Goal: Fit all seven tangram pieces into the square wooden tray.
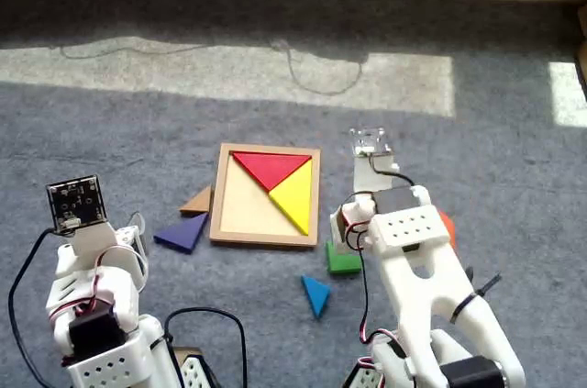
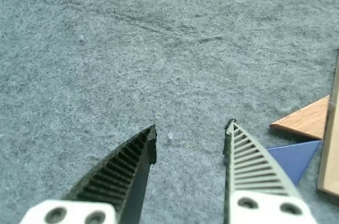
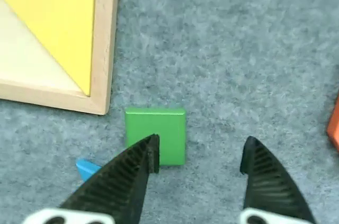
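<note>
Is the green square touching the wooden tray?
Apart. The right wrist view shows a strip of carpet between the green square and the wooden tray.

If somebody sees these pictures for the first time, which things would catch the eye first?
First comes the square wooden tray in the middle of the grey carpet, with a red triangle and a yellow triangle already lying in it. Next comes the green square on the carpet beside the tray's corner, with the open right gripper close by it.
</note>
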